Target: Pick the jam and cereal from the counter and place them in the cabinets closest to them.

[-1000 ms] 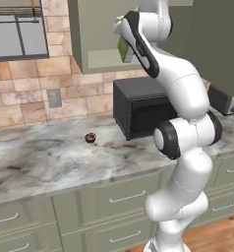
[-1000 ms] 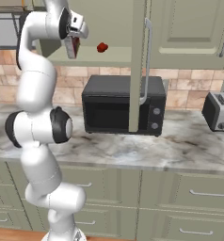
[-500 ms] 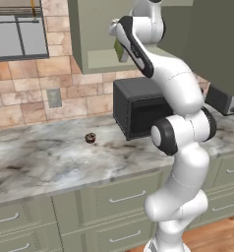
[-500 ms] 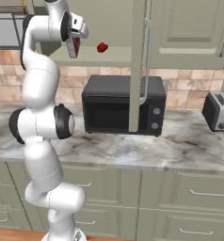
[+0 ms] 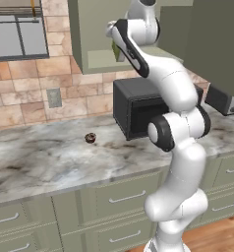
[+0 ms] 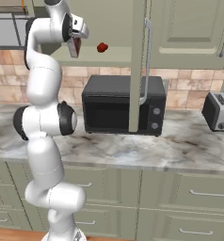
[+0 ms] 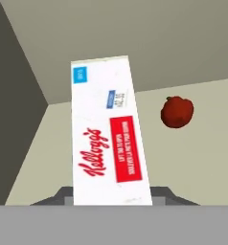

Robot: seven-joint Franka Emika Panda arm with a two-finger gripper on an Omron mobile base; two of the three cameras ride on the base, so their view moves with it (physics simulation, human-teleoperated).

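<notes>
In the left base view, the arm is reaching up to the open-doored shelf recess of the cabinets (image 5: 97, 34) above the microwave (image 5: 138, 108). The arm's own links are hiding the gripper (image 5: 118, 49), and just a green-yellow sliver of the cereal (image 5: 115, 48) is peeking out beside it. The small brown jam (image 5: 90, 138) is lying on the marble counter (image 5: 50, 162), left of the microwave. A toaster (image 5: 222, 100) is being cut off at the right by the open cabinet door.

In the right base view, the gripper (image 6: 76, 43) is holding the cereal (image 6: 76, 47) at the left mouth of the recess, seen edge-on with a red panel showing. A round red fruit (image 6: 102, 47) is sitting on the shelf to its right, near but apart.

In the hand view, the fingers are clamping the cereal (image 7: 108, 134), whose pale side is showing red script reading "Kellogg's"; the red panel's white text and the small blue labels are too blurred to read. The fruit (image 7: 177, 111) is resting farther back on the shelf floor.
</notes>
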